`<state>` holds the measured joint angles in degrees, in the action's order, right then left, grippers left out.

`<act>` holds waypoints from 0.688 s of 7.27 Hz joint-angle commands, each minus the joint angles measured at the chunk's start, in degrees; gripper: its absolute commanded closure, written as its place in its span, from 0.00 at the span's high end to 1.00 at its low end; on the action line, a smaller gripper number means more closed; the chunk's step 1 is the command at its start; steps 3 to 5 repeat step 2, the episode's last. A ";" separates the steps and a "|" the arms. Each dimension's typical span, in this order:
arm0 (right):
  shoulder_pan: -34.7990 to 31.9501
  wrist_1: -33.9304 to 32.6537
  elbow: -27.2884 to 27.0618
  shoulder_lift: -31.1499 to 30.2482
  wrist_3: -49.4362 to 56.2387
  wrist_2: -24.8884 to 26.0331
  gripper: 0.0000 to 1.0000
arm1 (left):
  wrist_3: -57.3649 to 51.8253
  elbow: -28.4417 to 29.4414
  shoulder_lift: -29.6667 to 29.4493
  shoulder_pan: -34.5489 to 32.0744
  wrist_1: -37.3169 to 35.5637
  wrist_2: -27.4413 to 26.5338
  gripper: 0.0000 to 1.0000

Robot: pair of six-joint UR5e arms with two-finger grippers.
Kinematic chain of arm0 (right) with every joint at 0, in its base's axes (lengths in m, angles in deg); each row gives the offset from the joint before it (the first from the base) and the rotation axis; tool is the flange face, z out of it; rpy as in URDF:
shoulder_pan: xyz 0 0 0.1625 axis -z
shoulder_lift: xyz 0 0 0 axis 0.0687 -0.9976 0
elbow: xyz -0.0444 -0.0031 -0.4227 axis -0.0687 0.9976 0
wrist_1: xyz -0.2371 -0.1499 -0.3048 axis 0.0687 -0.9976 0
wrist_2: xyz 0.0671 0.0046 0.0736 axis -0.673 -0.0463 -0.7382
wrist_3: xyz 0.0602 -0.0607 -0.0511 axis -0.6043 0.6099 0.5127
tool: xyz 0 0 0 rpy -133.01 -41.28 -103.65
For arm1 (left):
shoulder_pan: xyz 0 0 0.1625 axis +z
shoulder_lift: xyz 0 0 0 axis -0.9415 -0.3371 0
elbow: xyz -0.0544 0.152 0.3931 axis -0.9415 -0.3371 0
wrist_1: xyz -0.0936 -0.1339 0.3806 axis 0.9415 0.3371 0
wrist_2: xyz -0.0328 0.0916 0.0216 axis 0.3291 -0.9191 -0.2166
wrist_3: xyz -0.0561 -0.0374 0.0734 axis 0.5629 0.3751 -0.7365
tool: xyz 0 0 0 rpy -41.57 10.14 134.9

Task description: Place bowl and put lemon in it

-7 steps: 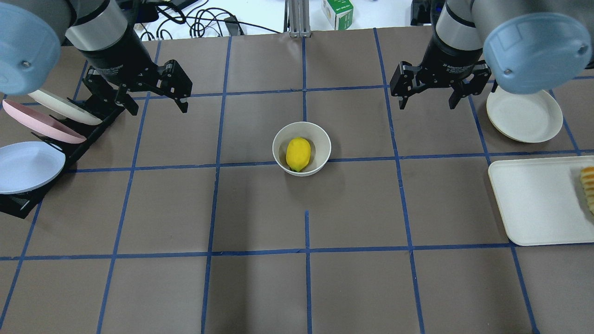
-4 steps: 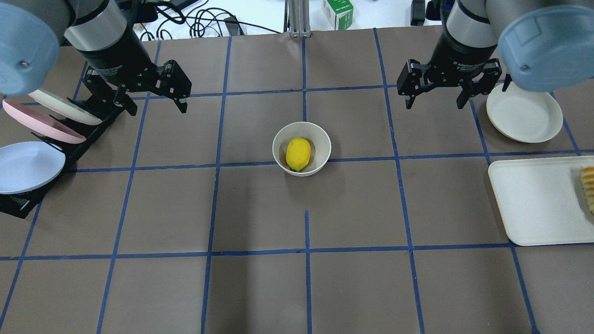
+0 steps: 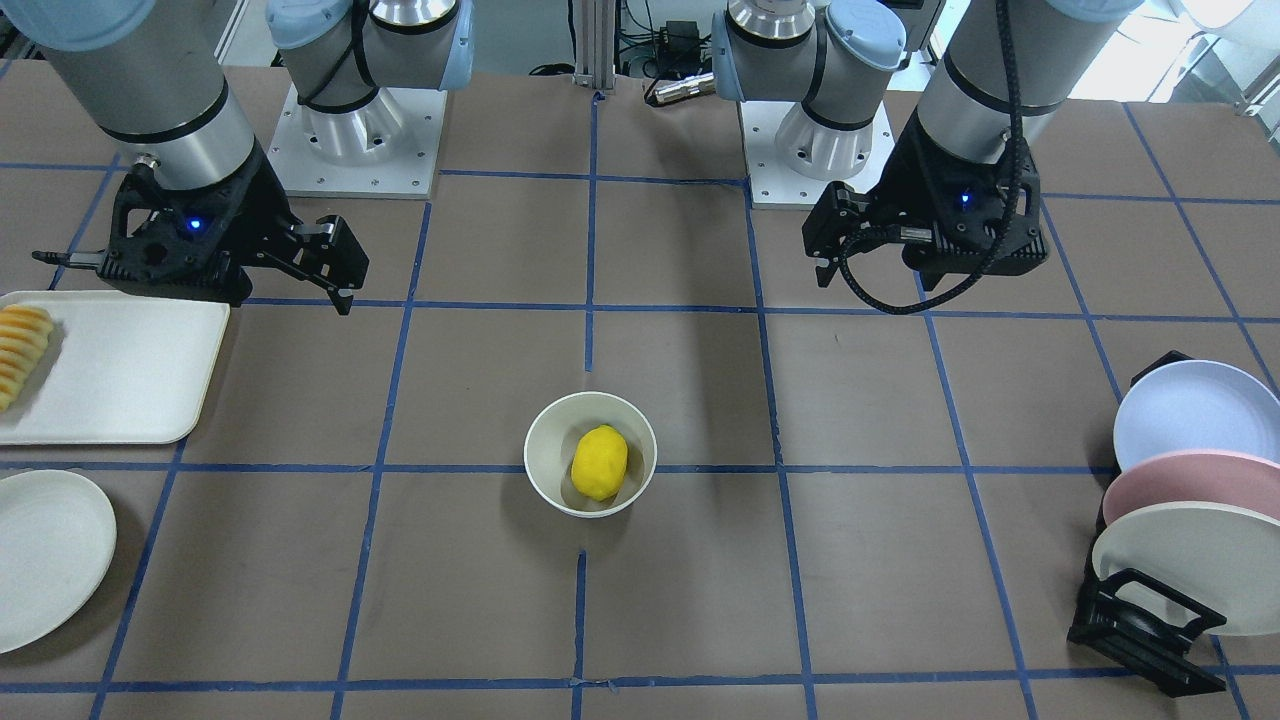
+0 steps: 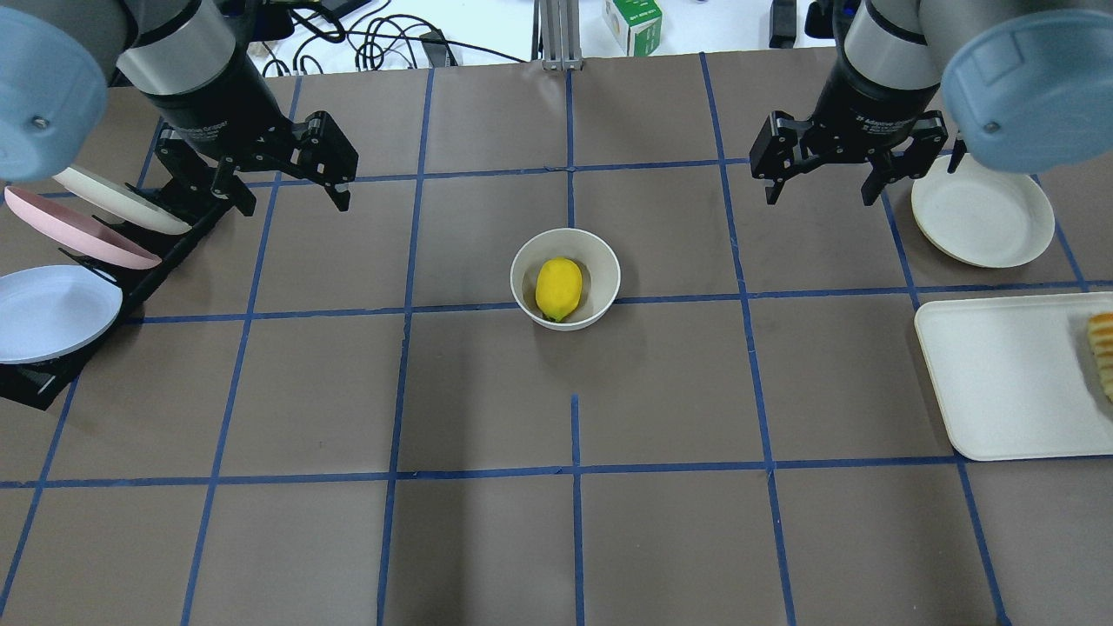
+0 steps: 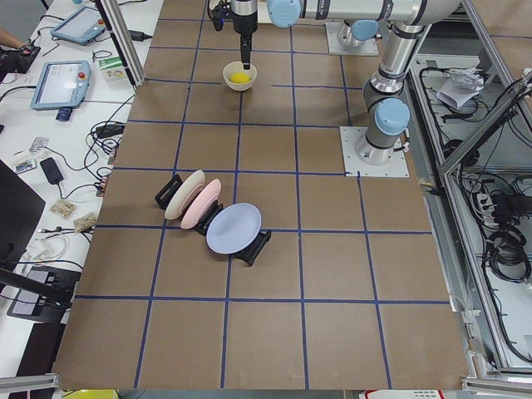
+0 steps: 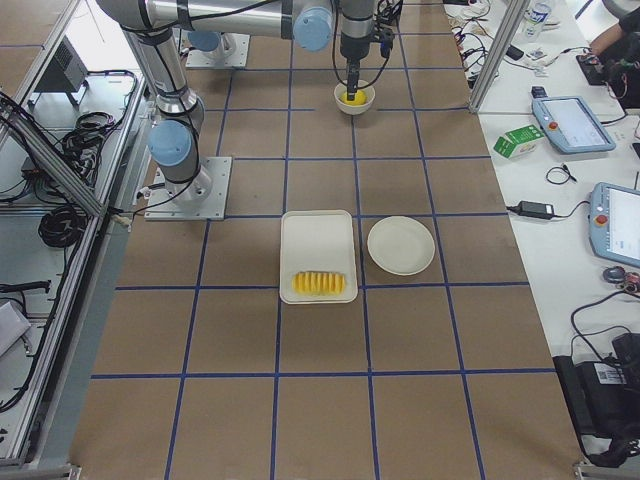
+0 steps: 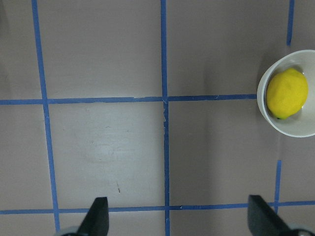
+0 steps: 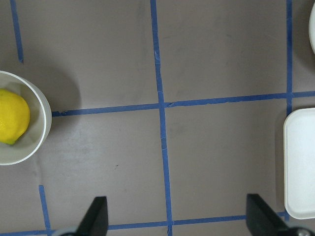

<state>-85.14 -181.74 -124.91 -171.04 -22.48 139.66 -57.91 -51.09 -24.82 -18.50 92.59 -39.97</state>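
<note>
The off-white bowl (image 4: pixel 603 261) stands upright at the table's middle. The yellow lemon (image 4: pixel 558 289) lies inside it. Both also show in the front view, bowl (image 3: pixel 540 450) and lemon (image 3: pixel 599 462). My left gripper (image 4: pixel 294 202) is open and empty, above the table to the bowl's far left. My right gripper (image 4: pixel 821 198) is open and empty, to the bowl's far right. The left wrist view shows open fingers (image 7: pixel 98 216) with the bowl (image 7: pixel 295 130) at the right edge. The right wrist view shows open fingers (image 8: pixel 96 216) with the bowl (image 8: pixel 42 123) at the left edge.
A black rack (image 4: pixel 35 382) holds blue, pink and cream plates at the left, close under my left arm. A flat cream plate (image 4: pixel 983 216) lies by my right gripper. A white tray (image 4: pixel 1009 374) with sliced yellow-orange food (image 4: pixel 1103 352) lies at the right edge.
My right gripper has moved a little to the right and back, away from the bowl. My left gripper has barely moved. The bowl and lemon have stayed still.
</note>
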 commanded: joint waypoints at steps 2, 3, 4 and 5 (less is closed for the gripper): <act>-0.04 0.06 -0.11 0.12 -0.09 0.42 1.00 | -0.01 0.00 -0.14 0.03 -0.09 0.09 1.00; -0.04 0.06 -0.11 0.12 -0.09 0.42 1.00 | -0.01 0.00 -0.14 0.03 -0.09 0.09 1.00; -0.04 0.06 -0.11 0.12 -0.09 0.42 1.00 | -0.01 0.00 -0.14 0.03 -0.09 0.09 1.00; -0.04 0.06 -0.11 0.12 -0.09 0.42 1.00 | -0.01 0.00 -0.14 0.03 -0.09 0.09 1.00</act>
